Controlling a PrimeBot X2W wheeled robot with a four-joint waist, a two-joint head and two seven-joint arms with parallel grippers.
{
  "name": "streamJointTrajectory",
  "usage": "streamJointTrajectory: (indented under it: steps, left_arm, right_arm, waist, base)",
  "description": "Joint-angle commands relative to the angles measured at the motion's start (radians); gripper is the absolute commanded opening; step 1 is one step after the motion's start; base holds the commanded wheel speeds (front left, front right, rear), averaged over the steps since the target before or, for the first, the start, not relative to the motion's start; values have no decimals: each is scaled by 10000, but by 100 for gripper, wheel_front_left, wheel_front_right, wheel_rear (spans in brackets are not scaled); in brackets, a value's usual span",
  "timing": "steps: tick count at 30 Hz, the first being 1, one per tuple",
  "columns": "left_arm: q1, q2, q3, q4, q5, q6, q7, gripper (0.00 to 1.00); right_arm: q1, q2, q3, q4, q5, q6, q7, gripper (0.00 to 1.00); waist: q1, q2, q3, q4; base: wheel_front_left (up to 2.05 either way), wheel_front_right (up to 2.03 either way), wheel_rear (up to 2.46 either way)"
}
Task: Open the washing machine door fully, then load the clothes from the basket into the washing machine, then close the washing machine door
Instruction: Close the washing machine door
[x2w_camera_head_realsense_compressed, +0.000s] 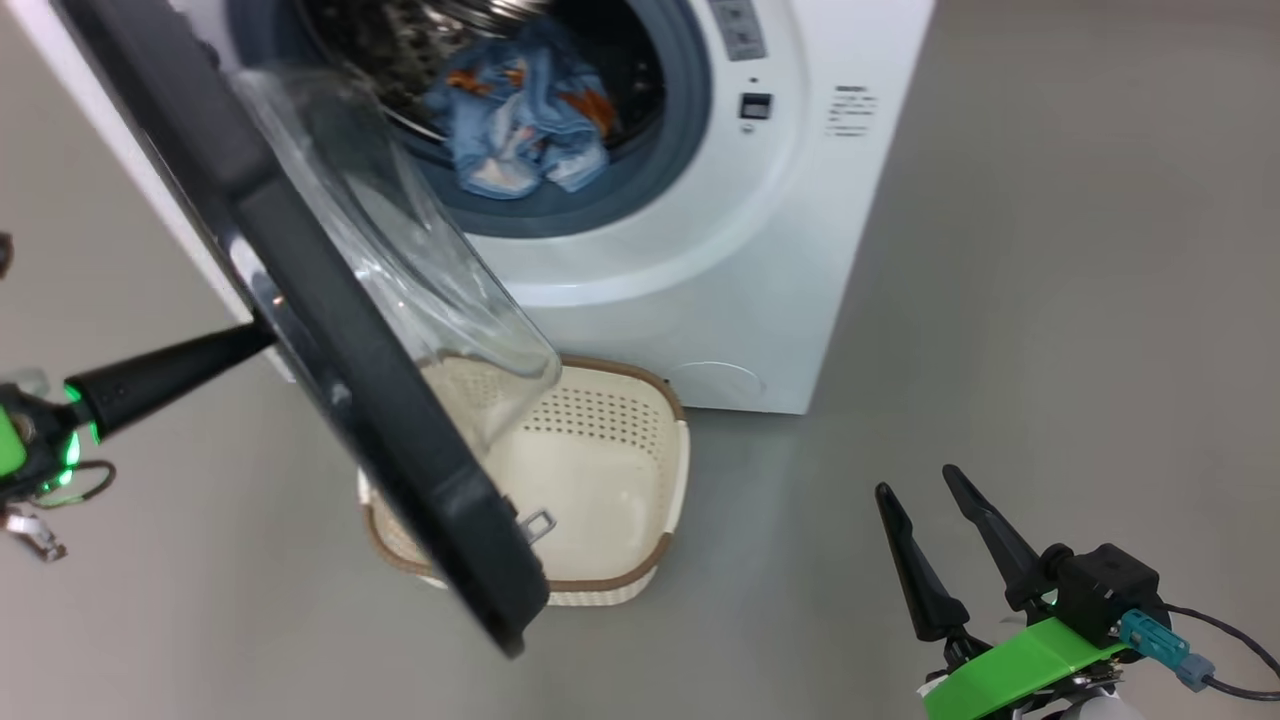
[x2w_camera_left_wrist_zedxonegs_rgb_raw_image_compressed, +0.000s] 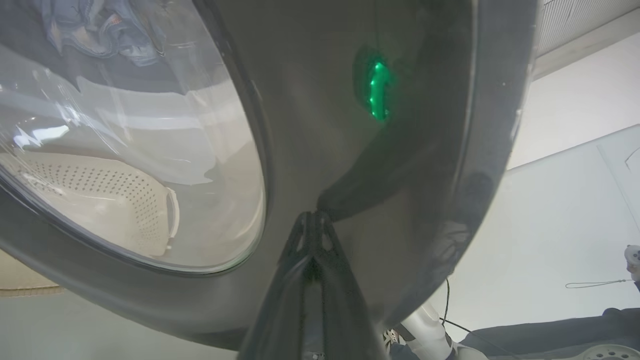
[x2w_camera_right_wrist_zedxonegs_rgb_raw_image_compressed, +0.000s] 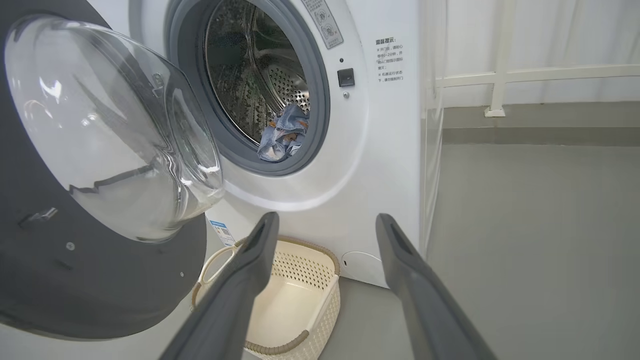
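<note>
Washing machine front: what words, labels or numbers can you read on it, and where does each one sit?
Nothing is clear enough to quote.
Chinese notice, printed on the right of the washing machine front: characters too small to read.
Grey sticker, upper front: small pictures and tiny print, unreadable.
Blue label sticker, low on the front: blurred, unreadable.
</note>
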Motion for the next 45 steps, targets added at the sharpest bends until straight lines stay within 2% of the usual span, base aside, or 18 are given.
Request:
streamJointTrajectory:
  steps: [1,14,19,28,31,32,33,45]
  left_arm:
    - [-617,350,404,-198,96,-75,-128,0]
    - [-1197,53,264,290,672,-75,-857,0]
    - [-1029,56,205,307,736,-75,-1083,0]
    - [-269,189,185,172,832,-75,-1483,2]
    - [149,271,240,106,916,-75,-1741,47]
    - [288,274,263,94,927,-75,-1852,93]
    - [433,290,302,76,931,-75,-1960,100]
    - [2001,400,581,-82,972,-75,-3287,100]
  right_arm:
    - [-193,50,206,-281,-61,16,-120,100]
    - [-275,183,157,-380,-106,16,-120,100]
    - [-180,143,138,-394,-97,16,-120,100]
    - [14,66,110,-353,-65,16,-120,100]
    - [83,21,113,-341,-36,16,-120,100]
    - [109,9,101,-335,-29,16,-120,100]
    - [133,-2,108,-329,-24,16,-120,100]
    - [299,-119,50,-337,9,16,-120,100]
  waist:
    - [0,0,125,-397]
    - [0,0,287,-1504]
    - [0,0,157,-1565]
    - [0,0,-202,-1259]
    - [0,0,-294,-1146]
    - [0,0,-332,-1102]
    - [0,0,-356,-1077]
    - [0,0,-494,-799]
  base:
    - [0,0,0]
    - [0,0,0]
    - [0,0,0]
    - [0,0,0]
    - [0,0,0]
    - [0,0,0]
    - [0,0,0]
    - [0,0,0]
